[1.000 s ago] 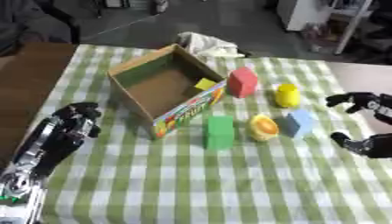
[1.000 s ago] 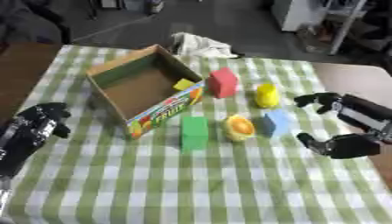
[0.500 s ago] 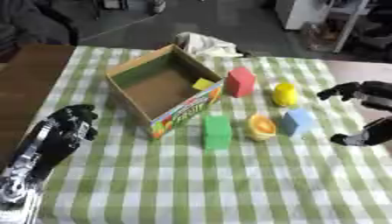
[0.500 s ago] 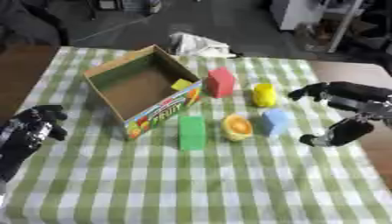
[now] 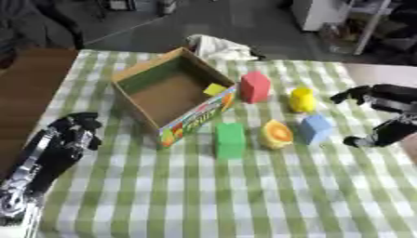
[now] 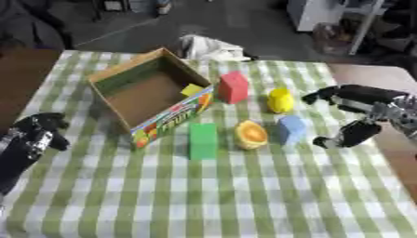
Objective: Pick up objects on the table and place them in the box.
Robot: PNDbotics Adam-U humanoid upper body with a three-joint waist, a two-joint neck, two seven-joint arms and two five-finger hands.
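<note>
Brown cardboard box point(image 5: 167, 95) sits open on the green checked tablecloth point(image 5: 244, 195), a small yellow block point(image 5: 215, 89) inside. Right hand point(image 6: 358, 114), fingers spread wide, hovers just beside the blue block point(image 6: 291, 128); the right eye view shows it whole. Left hand point(image 5: 69, 135) hovers open, holding nothing.

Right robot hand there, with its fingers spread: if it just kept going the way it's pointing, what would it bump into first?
Probably the blue block. The right robot hand is open toward the view's left, with the block nearest in that line. Its height above the table is unclear.
</note>
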